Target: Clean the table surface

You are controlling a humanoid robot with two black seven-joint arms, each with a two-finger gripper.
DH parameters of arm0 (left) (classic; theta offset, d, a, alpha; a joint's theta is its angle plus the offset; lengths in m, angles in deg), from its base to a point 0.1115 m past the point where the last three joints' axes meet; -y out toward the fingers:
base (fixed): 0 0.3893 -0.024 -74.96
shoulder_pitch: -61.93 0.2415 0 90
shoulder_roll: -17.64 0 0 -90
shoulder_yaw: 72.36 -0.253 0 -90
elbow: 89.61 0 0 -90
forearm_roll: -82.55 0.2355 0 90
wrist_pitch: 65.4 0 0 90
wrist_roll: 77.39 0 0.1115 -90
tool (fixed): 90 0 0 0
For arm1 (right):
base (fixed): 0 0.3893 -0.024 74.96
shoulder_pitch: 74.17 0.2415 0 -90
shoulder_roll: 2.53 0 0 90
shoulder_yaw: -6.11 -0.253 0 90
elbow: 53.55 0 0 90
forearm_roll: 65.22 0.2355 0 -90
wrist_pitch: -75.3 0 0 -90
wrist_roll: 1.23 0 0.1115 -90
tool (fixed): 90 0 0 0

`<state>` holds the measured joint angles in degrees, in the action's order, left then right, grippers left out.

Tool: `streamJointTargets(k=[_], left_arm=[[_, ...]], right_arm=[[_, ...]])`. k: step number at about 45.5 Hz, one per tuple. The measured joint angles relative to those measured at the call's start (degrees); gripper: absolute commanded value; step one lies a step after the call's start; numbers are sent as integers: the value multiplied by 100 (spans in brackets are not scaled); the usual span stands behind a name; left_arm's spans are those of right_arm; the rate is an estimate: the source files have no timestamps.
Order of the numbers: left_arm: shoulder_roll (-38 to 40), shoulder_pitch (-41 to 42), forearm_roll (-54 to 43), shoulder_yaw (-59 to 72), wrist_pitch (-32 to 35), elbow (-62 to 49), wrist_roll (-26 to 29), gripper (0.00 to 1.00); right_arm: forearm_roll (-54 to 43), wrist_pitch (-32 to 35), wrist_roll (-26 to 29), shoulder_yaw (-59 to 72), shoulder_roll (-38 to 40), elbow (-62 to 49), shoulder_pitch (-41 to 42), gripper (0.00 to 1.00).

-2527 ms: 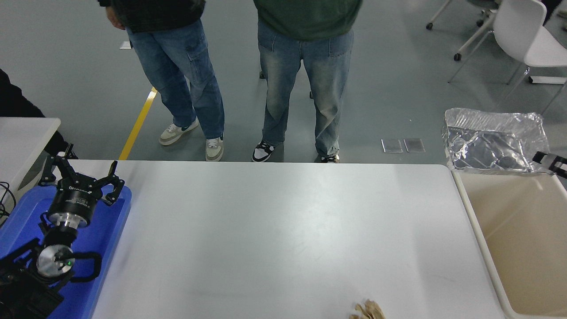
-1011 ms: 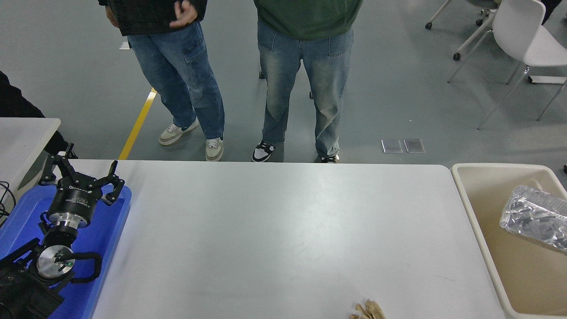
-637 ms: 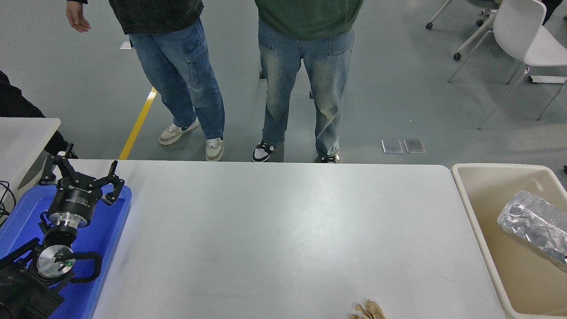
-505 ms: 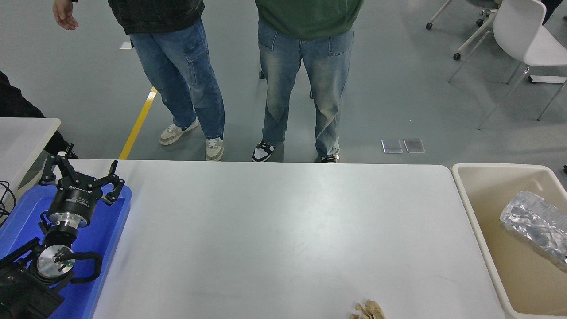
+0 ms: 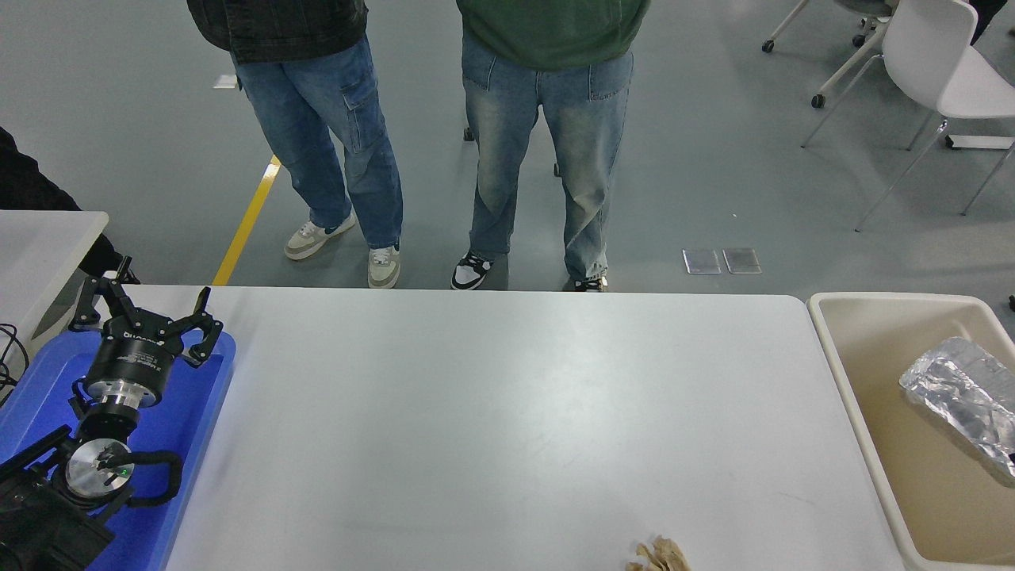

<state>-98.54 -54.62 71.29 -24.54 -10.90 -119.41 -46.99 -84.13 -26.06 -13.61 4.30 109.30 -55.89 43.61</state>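
The left gripper (image 5: pixel 143 313) sits at the lower left of the frame over the blue tray (image 5: pixel 202 412), fingers spread wide and holding nothing, as it was before. The right gripper has left the frame since 2.5 s ago. The table (image 5: pixel 507 412) fills the middle, with a tan scrap (image 5: pixel 658 555) at its bottom edge. The foil tray (image 5: pixel 963 400) (held above the bin earlier) now lies inside the beige bin (image 5: pixel 852 396) at right

Lab: grey floor (image 5: pixel 714 182), yellow floor line (image 5: pixel 247 222).
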Motion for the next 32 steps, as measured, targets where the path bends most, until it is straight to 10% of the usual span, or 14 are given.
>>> streamJointTargets(k=[13,17,19,32], left_arm=[[0,0,0,0,0,0,0,100],[-1,0,0,0,0,0,0,100],[-1,0,0,0,0,0,0,100],[0,0,0,1,0,0,0,100]], right_arm=[[67,-128,31,3,-73,-3,16,2],[74,-165,35,7,-86,-3,30,74],[78,-200,35,7,-91,-4,37,93],[86,-454,23,63,-96,-5,61,99]])
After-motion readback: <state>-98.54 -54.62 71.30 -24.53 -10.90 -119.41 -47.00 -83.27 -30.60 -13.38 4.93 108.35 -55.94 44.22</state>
